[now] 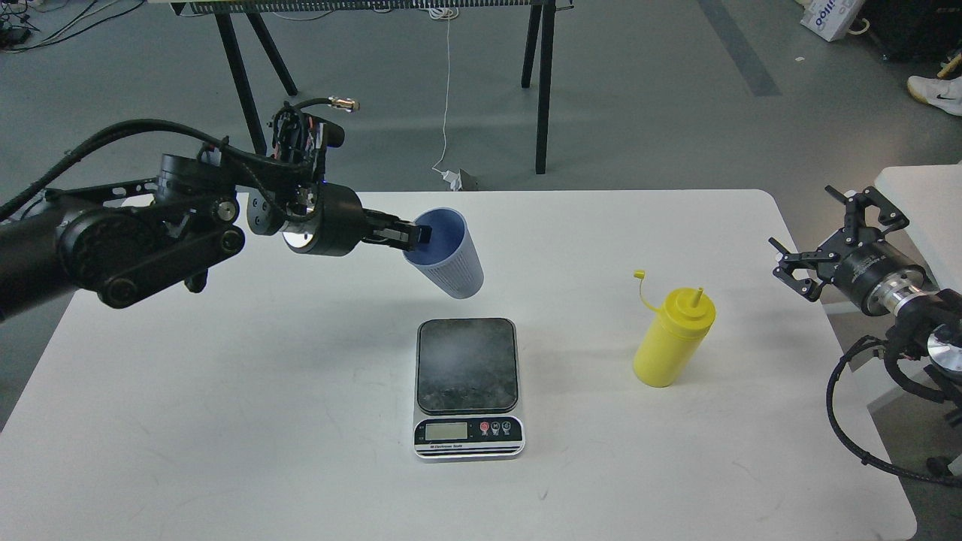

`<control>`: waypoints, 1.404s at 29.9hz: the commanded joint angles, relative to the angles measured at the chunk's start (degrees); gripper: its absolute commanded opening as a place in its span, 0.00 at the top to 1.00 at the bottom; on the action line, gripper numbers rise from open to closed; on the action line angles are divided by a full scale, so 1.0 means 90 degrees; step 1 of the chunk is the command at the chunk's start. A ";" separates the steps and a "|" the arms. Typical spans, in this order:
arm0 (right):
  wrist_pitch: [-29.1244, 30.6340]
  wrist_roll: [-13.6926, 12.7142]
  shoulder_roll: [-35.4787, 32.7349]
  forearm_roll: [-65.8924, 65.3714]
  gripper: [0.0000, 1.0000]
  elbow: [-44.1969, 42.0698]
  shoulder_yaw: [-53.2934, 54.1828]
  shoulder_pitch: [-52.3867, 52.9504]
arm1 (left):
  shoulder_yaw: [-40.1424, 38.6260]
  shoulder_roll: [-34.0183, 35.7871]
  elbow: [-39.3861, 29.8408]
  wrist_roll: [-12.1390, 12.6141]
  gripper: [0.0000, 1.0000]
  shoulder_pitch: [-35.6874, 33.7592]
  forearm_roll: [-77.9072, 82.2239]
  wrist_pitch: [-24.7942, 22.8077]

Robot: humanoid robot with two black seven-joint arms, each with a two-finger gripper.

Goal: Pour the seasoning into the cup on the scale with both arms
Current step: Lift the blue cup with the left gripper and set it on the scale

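A white rectangular table (225, 421) holds everything. The black left arm's two-finger gripper (415, 234) is clamped on the rim of a ribbed light-blue plastic cup (449, 259), one finger inside, holding it tilted in the air. Just below and in front of the gripper lies the flat dark-grey digital scale (467, 366), bare, likely awaiting the cup. Far right, the right gripper (815, 244) hovers with fingers spread, near the upright yellow squeeze bottle (671, 342), uncapped for pouring.
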 commanded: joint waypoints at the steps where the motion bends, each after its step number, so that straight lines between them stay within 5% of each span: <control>1: 0.0000 0.0000 0.0019 0.0000 0.01 -0.0064 -0.0013 -0.0018 | 0.0203 -0.0468 -0.0003 0.0006 0.97 -0.0027 0.0292 0.0001; 12: 0.0000 0.0000 0.0146 0.0000 0.01 -0.0064 -0.0013 -0.0106 | 0.0242 -0.0890 -0.0003 0.0152 0.97 0.0178 0.0761 0.0001; 28: 0.0000 0.0000 0.0156 0.0000 0.01 -0.0142 -0.0013 -0.0116 | 0.0663 0.0194 -0.0676 0.0181 0.97 0.0295 0.0888 0.0001; 42: 0.0000 0.0000 0.0205 0.0000 0.01 -0.0249 -0.0003 -0.0145 | 0.0545 0.0156 -0.1077 0.0172 0.96 0.0305 0.0751 0.0001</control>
